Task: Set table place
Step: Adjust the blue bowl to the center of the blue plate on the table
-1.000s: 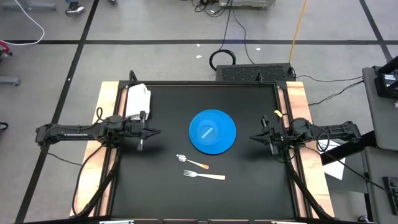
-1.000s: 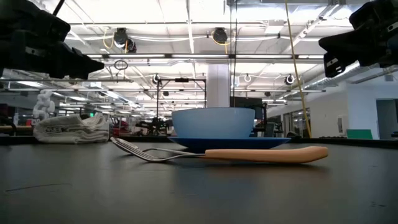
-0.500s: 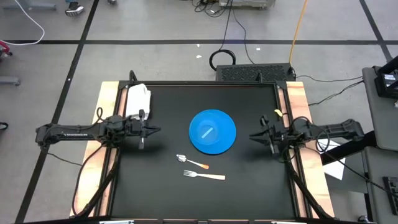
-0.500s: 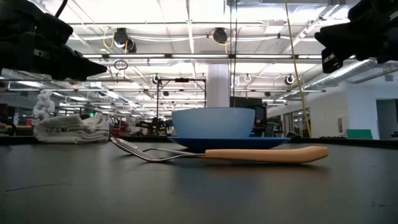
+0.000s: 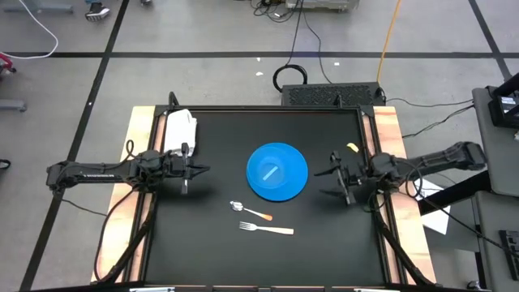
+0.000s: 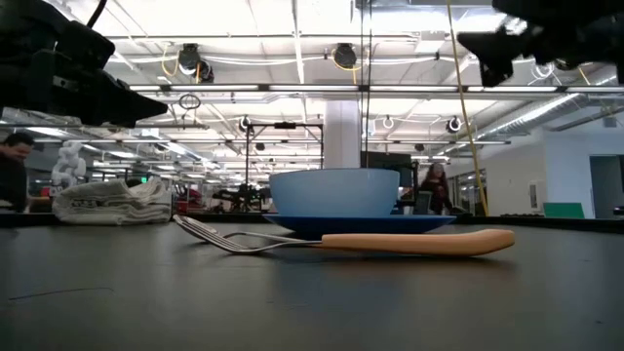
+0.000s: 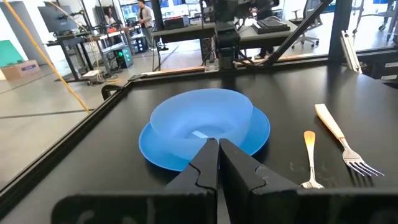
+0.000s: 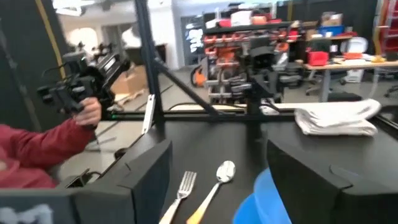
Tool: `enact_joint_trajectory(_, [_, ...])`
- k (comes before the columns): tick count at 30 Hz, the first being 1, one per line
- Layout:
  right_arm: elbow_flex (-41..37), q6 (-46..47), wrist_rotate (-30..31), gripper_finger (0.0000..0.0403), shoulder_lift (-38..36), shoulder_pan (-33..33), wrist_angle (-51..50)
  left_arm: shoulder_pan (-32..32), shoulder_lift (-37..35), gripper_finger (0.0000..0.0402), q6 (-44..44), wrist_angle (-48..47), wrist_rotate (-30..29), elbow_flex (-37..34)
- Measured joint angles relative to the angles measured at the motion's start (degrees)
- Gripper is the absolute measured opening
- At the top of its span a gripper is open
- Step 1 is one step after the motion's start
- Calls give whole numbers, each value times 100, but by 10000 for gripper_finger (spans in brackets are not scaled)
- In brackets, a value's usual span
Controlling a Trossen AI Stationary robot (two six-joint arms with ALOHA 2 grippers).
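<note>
On the black table [image 5: 211, 251] a blue bowl [image 7: 202, 121] sits on a blue plate [image 5: 277, 171] near the middle. A spoon [image 5: 250, 212] and a fork [image 5: 266, 229] with pale orange handles lie flat on the near side of the plate. My left gripper [image 5: 201, 170] hovers shut at the table's left side, pointing at the plate, with nothing in it. My right gripper [image 5: 321, 182] hovers open to the right of the plate, its fingers [image 8: 149, 177] spread wide and empty.
A folded white cloth [image 5: 180, 130] lies at the far left corner. A small yellow object [image 5: 352, 148] rests just inside the right wooden strip. In the right wrist view a person's red-sleeved hand [image 8: 56, 134] holds a dark device beyond the table.
My right gripper has opened wide, from shut to fully spread. It has also shifted a little toward the plate and risen slightly above the table. The left arm, plate, spoon and fork have kept still.
</note>
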Motion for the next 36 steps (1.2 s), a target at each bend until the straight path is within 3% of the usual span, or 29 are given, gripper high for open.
enact_joint_trajectory(5, [808, -311, 117, 258, 834, 352, -177, 1, 0, 19, 1, -1, 0, 0])
enact_joint_trajectory(13, [1940, -429, 848, 258, 1891, 761, -1474, 1, 0, 19, 1, -9, 0, 0])
enact_joint_trajectory(24, [2183, -412, 1367, 259, 2426, 939, -1860, -1, 0, 19, -23, -4, -1, 0])
enact_joint_trajectory(28, [2183, -501, 1683, 259, 2428, 686, -2013, -1, 0, 19, -24, -4, 0, 0])
enact_joint_trajectory(36, [2186, 408, 1678, 259, 2413, -383, -2003, -1, 0, 19, -7, 0, 0, 0])
